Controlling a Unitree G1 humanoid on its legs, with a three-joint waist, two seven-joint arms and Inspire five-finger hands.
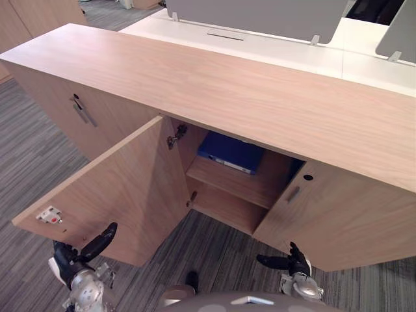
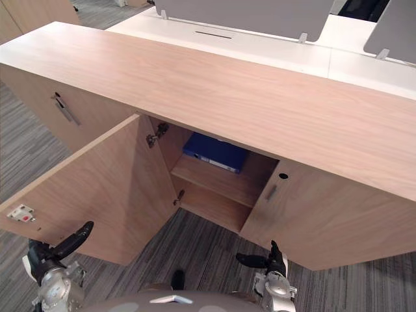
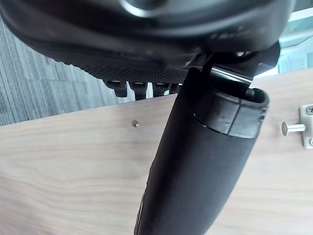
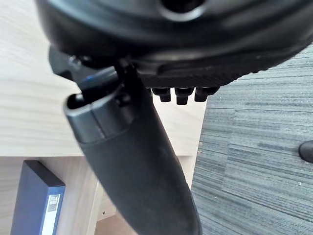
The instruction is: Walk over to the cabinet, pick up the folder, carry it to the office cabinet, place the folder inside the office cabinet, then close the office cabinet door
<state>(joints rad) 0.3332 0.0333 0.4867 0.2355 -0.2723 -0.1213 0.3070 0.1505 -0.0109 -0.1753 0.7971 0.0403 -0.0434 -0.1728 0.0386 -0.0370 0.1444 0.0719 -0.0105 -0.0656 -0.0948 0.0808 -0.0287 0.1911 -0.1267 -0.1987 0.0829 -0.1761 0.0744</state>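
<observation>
Folder [image 1: 231, 152] flat on upper shelf [image 1: 224, 182] inside open office cabinet [image 1: 260, 97].

Nothing written can be read here: no words, numbers or signs. The folder [image 4: 32, 205], lying on the upper shelf [image 1: 237, 185] inside the cabinet [image 1: 227, 84], has a pale label [image 4: 53, 203] on its spine. The print on that label is too small to make out.
</observation>
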